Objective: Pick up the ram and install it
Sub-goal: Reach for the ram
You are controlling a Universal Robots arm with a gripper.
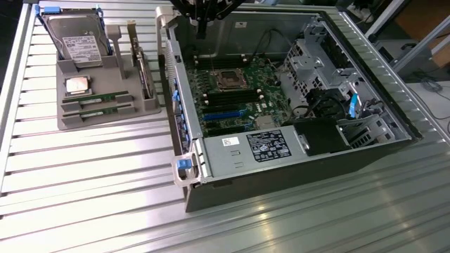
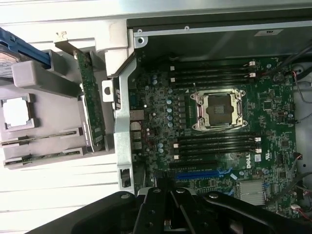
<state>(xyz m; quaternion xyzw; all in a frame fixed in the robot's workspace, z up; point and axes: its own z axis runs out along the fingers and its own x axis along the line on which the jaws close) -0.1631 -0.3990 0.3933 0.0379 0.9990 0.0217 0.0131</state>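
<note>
The gripper [image 1: 202, 32] hangs above the far end of the open computer case [image 1: 281, 182]. Its jaws are clenched on nothing, so the arm carries no part. The ram sits in the grey tray [image 1: 105, 79], which stands just beside the case at the exterior view's left. One ram stick [image 1: 95, 98] lies in a groove right below the processor chip [image 1: 77, 84], and a second ram stick [image 1: 98, 110], its twin, lies in the next groove. Both rest on edge with the long upper edge exposed, most likely so that narrow fingers can pinch a stick from above. The gripper is well apart from both. The hard drive [image 1: 74, 39] and an expansion card [image 1: 143, 71] stand upright in their own holders on the same tray, which keeps each part separate and reachable. The case lies on its side with the panel off, so the motherboard [image 1: 225, 103] faces up and the black memory slots [image 1: 228, 97] beside the empty processor socket [image 1: 230, 79] are open to a straight descent. In the wrist view the gripper [image 2: 169, 204] looks down on those memory slots [image 2: 214, 144], all of them empty, with the two sticks off to the side in the tray [image 2: 48, 114]; the task looks to be at its start.
</note>
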